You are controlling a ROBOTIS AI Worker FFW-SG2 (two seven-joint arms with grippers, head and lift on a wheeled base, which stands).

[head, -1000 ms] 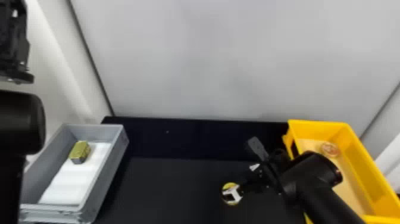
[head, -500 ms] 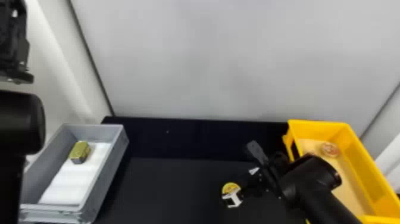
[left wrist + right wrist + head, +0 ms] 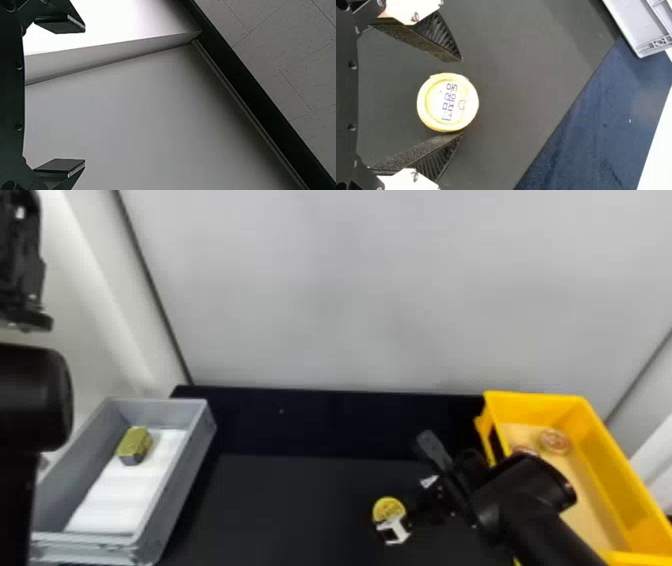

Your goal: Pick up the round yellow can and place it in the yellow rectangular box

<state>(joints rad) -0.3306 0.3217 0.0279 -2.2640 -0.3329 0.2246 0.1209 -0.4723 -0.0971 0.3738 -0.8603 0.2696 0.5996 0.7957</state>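
Observation:
The round yellow can (image 3: 389, 508) stands on the black table left of the yellow rectangular box (image 3: 612, 475). My right gripper (image 3: 413, 506) is low at the can, its near white plate overlapping the can's front edge. In the right wrist view, the yellow lid (image 3: 448, 103) lies between the spread fingers of my right gripper (image 3: 462, 97). One finger (image 3: 421, 152) is right beside the lid, with a gap on the other side. My left gripper (image 3: 25, 315) is parked high at the left edge; in its wrist view the left gripper (image 3: 84, 95) has nothing between its fingers.
Copper-coloured round lids (image 3: 556, 441) are inside the yellow box, partly behind the right arm. A grey bin (image 3: 197, 445) at the left holds a gold rectangular can (image 3: 134, 445) and a white sheet (image 3: 117, 495). A pale wall rises behind the table.
My right gripper has shifted slightly toward the table's front, uncovering more of the yellow lid. The can has stayed in place, and the left arm has kept still.

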